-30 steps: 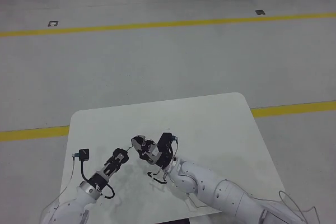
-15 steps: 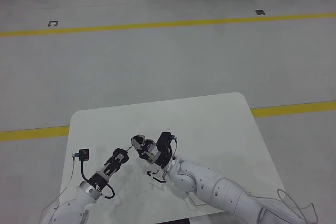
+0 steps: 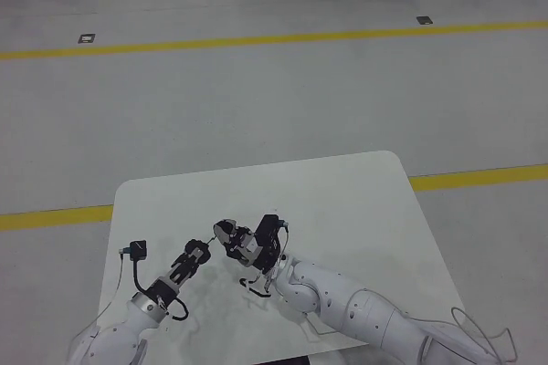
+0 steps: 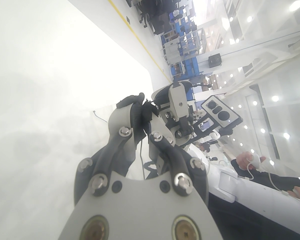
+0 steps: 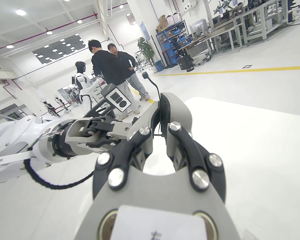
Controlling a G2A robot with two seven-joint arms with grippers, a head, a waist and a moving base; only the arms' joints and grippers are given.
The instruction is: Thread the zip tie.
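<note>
Top view puts both arms over the near-left part of the white worktop (image 3: 347, 196), with the left hand (image 3: 197, 249) and right hand (image 3: 226, 229) tip to tip and almost touching. That closeness suits the job: one end of the zip tie must be steered into the other, so each hand needs its own hold on it.

Right wrist view is the clearest. The right hand's fingers (image 5: 176, 112) are pressed together on the zip tie (image 5: 155, 88). Its thin black strap rises from between them and ends in a small head (image 5: 145, 74) standing free in the air. Gripping low on the strap leaves the head exposed, I judge, as the target for the tail.

Left wrist view shows the left hand's fingers (image 4: 120, 116) closed too, and a thin black strand runs back from their tips between the finger links. It looks like another stretch of the same tie, though the dark pads hide the actual pinch. The right hand sits just beyond those tips.

Threading looks not yet done, as no closed loop shows. The next move likely calls for fine alignment, since the strap seems flexible and a slight twist could send its tip past the head.
</note>
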